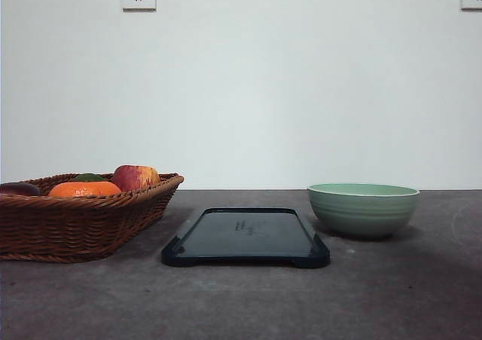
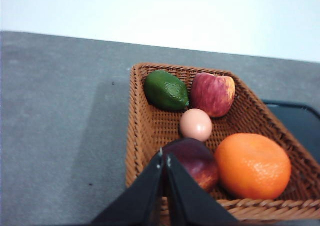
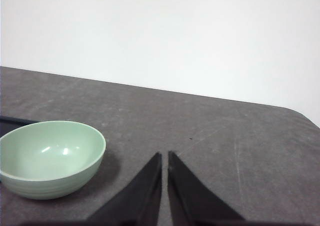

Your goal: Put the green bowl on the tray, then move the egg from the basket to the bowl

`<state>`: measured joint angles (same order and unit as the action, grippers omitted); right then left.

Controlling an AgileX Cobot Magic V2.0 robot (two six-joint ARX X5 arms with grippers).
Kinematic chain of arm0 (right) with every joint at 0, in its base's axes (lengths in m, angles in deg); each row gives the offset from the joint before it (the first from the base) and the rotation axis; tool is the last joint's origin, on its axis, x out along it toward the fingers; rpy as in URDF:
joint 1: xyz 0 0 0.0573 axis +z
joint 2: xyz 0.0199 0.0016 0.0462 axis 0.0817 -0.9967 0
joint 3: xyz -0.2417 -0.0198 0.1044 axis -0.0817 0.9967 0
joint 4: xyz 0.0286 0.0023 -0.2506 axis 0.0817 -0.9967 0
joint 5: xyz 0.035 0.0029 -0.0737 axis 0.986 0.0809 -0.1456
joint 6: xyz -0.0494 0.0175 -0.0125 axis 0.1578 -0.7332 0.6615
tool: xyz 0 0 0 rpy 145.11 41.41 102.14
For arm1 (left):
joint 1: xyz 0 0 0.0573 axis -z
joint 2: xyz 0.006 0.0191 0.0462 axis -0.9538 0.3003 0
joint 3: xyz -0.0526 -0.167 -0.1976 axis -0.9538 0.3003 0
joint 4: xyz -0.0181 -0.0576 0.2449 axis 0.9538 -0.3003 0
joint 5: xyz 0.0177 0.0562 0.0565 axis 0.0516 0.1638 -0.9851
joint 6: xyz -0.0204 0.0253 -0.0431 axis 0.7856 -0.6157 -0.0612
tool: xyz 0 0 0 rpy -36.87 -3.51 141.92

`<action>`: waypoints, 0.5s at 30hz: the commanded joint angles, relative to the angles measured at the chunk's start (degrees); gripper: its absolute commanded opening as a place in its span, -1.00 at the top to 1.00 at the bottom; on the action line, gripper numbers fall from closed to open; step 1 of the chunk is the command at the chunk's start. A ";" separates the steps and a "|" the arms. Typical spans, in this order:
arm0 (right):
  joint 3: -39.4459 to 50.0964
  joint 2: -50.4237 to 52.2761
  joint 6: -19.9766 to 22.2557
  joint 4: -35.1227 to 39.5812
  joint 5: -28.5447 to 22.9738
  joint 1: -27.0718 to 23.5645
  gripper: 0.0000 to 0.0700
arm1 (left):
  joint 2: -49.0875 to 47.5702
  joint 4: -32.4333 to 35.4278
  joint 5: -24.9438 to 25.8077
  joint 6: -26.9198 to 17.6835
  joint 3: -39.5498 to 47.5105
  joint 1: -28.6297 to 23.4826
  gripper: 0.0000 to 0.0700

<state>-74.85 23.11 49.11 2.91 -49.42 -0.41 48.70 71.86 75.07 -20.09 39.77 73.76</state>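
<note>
Bowl first: green bowl [image 1: 363, 209] sits on desk [image 1: 392, 295] just right of the empty tray [image 1: 245, 237], so right pincer [image 3: 164, 158], fingers together, is nearer. Egg [image 2: 195, 124] lies mid-basket [image 2: 134, 136] beyond left pincer [image 2: 164, 158], also closed.

Sage-green bowl [image 1: 363, 209], blue-black tray [image 1: 245, 237], brown woven basket [image 1: 75, 218]

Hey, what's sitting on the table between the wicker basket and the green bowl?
The tray lies between the basket and the green bowl, nothing on it, apart from both; the front view shows this.
</note>
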 commanded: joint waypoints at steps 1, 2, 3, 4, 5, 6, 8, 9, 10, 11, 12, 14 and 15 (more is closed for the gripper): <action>0.22 -0.02 -1.61 0.69 -0.09 0.07 0.96 | -0.06 0.63 0.05 5.37 1.07 -0.11 1.00; 0.22 -0.02 -2.23 0.80 -0.11 0.07 0.96 | -0.04 0.63 0.07 7.74 1.07 -0.11 1.00; 0.22 -0.02 -3.23 0.99 -0.14 0.07 0.96 | -0.07 0.63 0.07 10.33 1.07 -0.11 1.00; 0.22 -0.02 -4.32 1.31 -0.44 0.07 0.97 | -0.07 0.66 0.07 12.95 1.07 -0.11 1.00; 0.22 -0.02 -5.21 1.67 -1.02 0.07 0.97 | -0.07 0.68 0.07 14.82 1.07 -0.11 1.00; 0.22 -0.02 -6.45 1.67 -1.92 0.07 0.97 | -0.07 0.70 0.07 16.26 1.07 -0.11 1.00; 0.22 -0.02 -9.95 1.48 -3.50 0.07 0.97 | -0.07 0.70 0.04 18.75 1.07 -0.11 1.00; 0.22 -0.02 -12.10 1.57 -3.65 0.06 0.97 | -0.07 0.70 0.07 19.90 1.07 -0.11 1.00; 0.22 -0.02 -14.67 1.66 -3.63 0.04 0.97 | -0.06 0.76 0.07 20.89 1.07 -0.11 1.00; 0.22 -0.02 -17.05 1.66 -3.59 0.04 0.97 | -0.04 0.90 0.07 21.78 1.07 -0.11 1.00; 0.22 -0.02 -19.07 1.61 -3.59 0.04 0.97 | -0.07 1.32 0.03 22.24 1.05 -0.11 1.00; 0.17 -0.02 -22.75 1.68 -3.49 0.04 0.97 | -0.07 3.61 -0.84 22.26 1.05 -0.11 1.00; 0.13 -0.02 -24.15 1.93 -3.13 0.04 0.97 | -0.04 5.03 -1.54 22.18 1.05 -0.11 1.00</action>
<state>-74.85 23.11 30.44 4.02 -52.61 -0.41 48.70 75.28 74.00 0.93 39.77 73.76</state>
